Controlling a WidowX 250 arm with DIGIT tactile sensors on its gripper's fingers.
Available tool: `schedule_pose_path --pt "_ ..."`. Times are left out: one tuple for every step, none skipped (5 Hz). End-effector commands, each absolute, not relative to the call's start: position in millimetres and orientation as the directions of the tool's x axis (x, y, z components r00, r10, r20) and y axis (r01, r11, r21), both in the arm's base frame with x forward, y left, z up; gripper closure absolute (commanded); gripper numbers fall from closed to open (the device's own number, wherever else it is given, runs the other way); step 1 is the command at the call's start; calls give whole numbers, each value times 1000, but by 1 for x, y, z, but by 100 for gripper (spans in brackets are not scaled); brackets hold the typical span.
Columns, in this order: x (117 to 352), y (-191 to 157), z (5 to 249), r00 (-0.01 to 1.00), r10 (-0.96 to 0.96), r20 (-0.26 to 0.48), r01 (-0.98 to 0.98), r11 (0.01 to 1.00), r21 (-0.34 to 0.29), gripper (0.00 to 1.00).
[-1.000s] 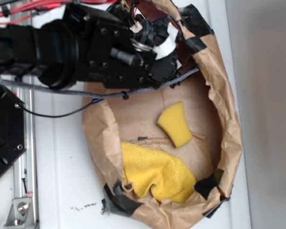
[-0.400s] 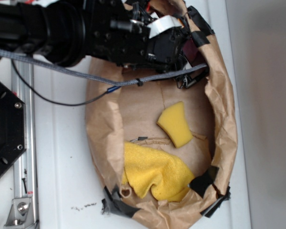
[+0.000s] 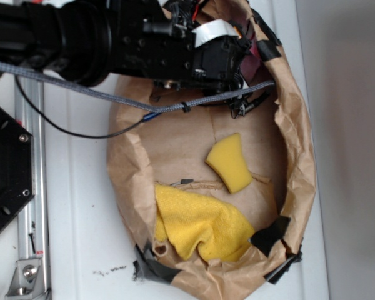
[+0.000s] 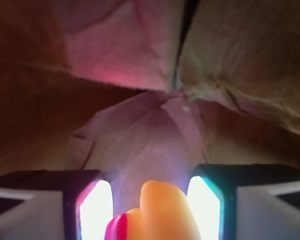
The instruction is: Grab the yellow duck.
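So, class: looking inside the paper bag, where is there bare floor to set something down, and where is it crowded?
Bare brown floor lies left of the yellow sponge, between the gripper above and the yellow cloth below. A narrower strip runs between sponge and the bag's right wall. The top end is crowded by gripper, cables and the yellow duck; the bottom is filled by cloth.

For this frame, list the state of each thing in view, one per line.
Duck: between the gripper's fingers, red beak at lower left; contact unclear.
Gripper: low inside the bag, fingers either side of the duck.
Sponge: lying loose on the bag floor.
Cloth: crumpled against the bag's wall.
Paper bag: open, rim rolled and taped.
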State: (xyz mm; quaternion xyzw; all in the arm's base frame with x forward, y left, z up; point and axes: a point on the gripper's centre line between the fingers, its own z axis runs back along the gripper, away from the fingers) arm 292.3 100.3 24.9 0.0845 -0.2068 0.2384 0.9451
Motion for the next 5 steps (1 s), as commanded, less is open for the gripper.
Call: schedule_pose_path --pt "288 67 105 838 338 427 -385 923 24 100" --pt "281 44 142 826 354 438 -354 932 -85 100" --pt "276 32 155 869 352 348 -334 936 -113 100" --pt "280 25 151 893 361 269 -323 930 -175 100" --pt "280 25 146 901 363 238 -328 928 -177 100"
